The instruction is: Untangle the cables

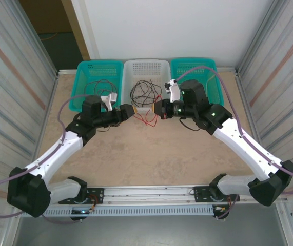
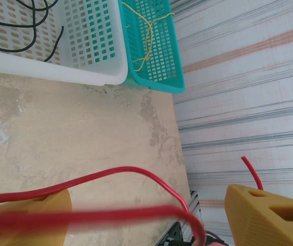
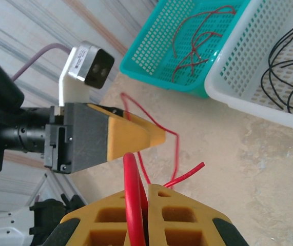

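Beige mottled stone-look tabletop [image 1: 151, 159]: fenced by ribbed metal walls on both sides. Three baskets stand in a row at its far edge.
White-and-black left arm [image 1: 54, 154]: reaches from the near left corner toward the middle of the table.
White-and-black right arm [image 1: 243, 143]: reaches from the near right corner toward the same spot, so the two arms nearly meet in front of the middle basket.
Teal plastic mesh basket on the left [image 1: 87, 72]: holds loose thin red cables [image 3: 197, 36].
White plastic mesh basket in the middle [image 1: 146, 64]: holds looped thin black cables [image 1: 143, 92].
Teal plastic mesh basket on the right [image 1: 214, 77]: holds thin pale yellow cables [image 2: 149, 36].
Left gripper [image 1: 130, 111]: its yellow fingers [image 2: 259, 210] stand wide apart. A red wire runs across the gap between them, blurred close to the lens. Nothing is clamped.
Right gripper [image 3: 142, 192]: its yellow fingers are pressed together, pinching one red cable [image 3: 131, 177].
Pinched red cable: rises from the right gripper and loops in the air past the tip of the left gripper, above the table just in front of the white basket. One free end sticks out beside the right gripper's fingers.
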Controlling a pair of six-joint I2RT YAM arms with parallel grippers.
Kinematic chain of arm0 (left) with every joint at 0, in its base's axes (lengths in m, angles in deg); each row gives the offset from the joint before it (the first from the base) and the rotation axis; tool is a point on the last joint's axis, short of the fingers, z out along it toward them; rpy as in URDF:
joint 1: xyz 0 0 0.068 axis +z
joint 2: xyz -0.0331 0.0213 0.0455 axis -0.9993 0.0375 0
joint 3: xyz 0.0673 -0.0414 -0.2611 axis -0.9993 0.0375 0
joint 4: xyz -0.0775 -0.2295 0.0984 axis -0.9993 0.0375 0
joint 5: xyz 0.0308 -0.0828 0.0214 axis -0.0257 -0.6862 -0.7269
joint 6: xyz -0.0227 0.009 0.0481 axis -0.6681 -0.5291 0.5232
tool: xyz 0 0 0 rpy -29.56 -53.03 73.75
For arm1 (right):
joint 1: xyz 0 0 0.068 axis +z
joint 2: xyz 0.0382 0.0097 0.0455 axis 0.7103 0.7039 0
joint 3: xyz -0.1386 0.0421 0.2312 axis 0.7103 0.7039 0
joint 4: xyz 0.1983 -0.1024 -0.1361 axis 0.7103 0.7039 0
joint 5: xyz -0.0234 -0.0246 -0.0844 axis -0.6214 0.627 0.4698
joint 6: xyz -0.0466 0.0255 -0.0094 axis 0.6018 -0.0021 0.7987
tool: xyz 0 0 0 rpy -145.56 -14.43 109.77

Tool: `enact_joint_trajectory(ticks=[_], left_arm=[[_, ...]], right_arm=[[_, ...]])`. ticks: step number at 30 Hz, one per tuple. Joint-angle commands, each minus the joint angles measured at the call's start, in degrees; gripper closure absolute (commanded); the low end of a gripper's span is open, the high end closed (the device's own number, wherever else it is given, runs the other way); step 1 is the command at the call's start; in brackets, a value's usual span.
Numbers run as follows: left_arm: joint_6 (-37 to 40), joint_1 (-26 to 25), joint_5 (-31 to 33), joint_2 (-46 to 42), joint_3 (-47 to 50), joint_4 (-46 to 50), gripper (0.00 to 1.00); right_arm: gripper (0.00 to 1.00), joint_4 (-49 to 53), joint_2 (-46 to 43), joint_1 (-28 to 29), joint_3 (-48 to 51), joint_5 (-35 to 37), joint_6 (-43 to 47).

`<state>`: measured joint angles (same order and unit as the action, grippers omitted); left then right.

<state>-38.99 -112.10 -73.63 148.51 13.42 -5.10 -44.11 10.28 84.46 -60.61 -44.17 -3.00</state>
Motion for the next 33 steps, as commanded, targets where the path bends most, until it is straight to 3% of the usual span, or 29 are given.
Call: enact_joint_trajectory(ticks=[1,10,15,21,23,27,30,33], left_arm=[[-1.5,-0.2,-1.0,-0.5,-1.8,-2.7,0.21],[-1.6,-0.2,-0.2,0.8,-1.5,-1.9,0.47],[-0.6,-0.1,-0.1,1.5,-2.3,-0.5,0.53],[0.1,0.2,1.1,1.1,-3.0,0.2,0.91],[0.0,0.7,2.1,0.8,-3.4,0.1,1.0],[1.7,3.9,3.8,1.4,-7.6,1.9,1.0],[5.9,8.3,8.7,3.4,-15.2,7.8,1.0],[9.3,13.5,16.0,7.0,-22.3,11.3,1.0]], right_arm=[[1.0,-0.6,1.0,1.3,-1.6,-1.0,0.9],[1.0,-1.7,2.7,4.0,-2.8,-3.3,2.0],[1.0,-1.8,2.5,4.2,-2.9,-3.1,2.1],[0.99,-1.2,2.2,4.0,-3.0,-1.3,2.3],[0.89,-0.7,1.8,3.5,-2.8,-0.1,2.4],[0.52,2.4,0.3,1.2,-2.7,7.3,2.4],[0.41,4.7,-2.1,-3.6,-1.2,12.0,0.8],[0.39,5.0,-5.3,-7.9,1.5,11.9,-0.5]])
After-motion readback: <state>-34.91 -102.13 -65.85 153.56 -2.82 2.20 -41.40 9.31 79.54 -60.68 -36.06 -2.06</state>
